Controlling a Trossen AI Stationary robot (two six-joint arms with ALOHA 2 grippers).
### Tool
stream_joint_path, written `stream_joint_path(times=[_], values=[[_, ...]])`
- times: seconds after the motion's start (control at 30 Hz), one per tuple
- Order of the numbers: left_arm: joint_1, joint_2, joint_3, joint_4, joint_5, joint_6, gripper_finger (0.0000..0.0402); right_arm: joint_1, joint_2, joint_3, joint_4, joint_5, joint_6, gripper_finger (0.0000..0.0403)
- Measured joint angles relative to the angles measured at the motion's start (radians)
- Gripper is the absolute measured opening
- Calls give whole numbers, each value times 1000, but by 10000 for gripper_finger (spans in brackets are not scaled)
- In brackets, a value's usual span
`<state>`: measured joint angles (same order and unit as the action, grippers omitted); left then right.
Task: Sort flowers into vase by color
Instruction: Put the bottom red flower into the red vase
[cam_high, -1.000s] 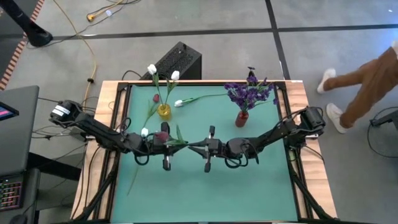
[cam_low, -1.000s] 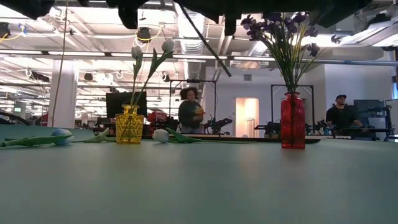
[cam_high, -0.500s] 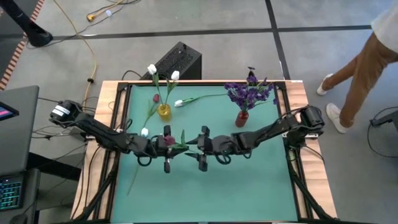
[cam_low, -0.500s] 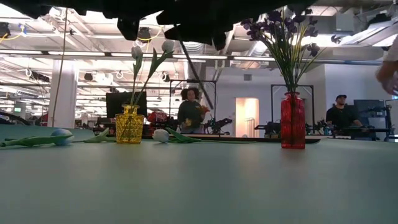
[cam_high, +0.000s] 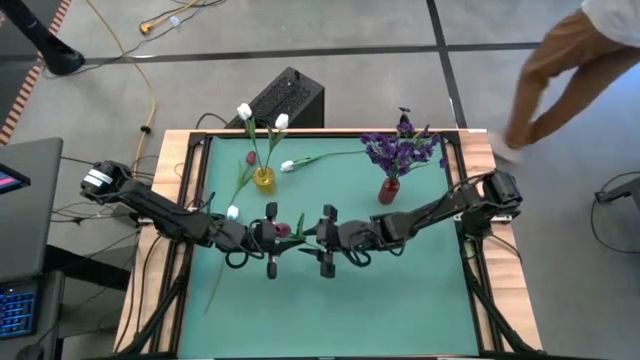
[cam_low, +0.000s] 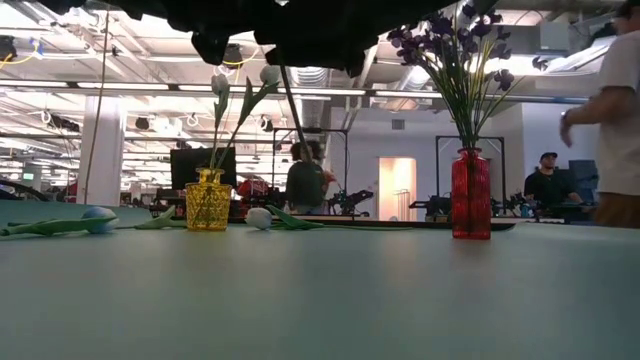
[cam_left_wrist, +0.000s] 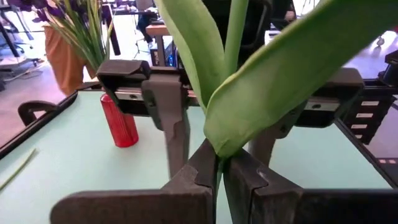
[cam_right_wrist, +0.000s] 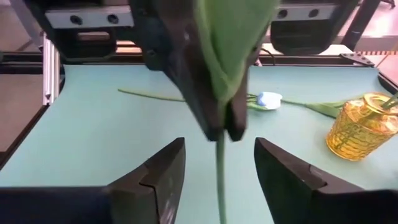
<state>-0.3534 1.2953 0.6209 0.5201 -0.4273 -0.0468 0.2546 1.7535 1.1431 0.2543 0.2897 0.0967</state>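
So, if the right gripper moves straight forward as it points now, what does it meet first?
Most likely the thin green stem between its open fingers, then the left gripper shut on that stem just beyond; depth is uncertain.

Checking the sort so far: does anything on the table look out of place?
Yes. A white tulip lies flat on the mat beside the yellow vase, and another lies near the left arm, not in any vase.
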Motion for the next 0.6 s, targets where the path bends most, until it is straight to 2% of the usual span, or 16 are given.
stream_joint_path(times=[0.2, 0.47, 0.6], values=[[0, 0, 0, -1, 0, 0, 0, 0, 0, 0, -16, 0, 0, 149], [0, 0, 0, -17, -1, -2, 13, 0, 0, 0, -17, 0, -1, 26], [0, 0, 0, -17, 28, 25, 41, 0, 0, 0, -16, 0, 6, 22]])
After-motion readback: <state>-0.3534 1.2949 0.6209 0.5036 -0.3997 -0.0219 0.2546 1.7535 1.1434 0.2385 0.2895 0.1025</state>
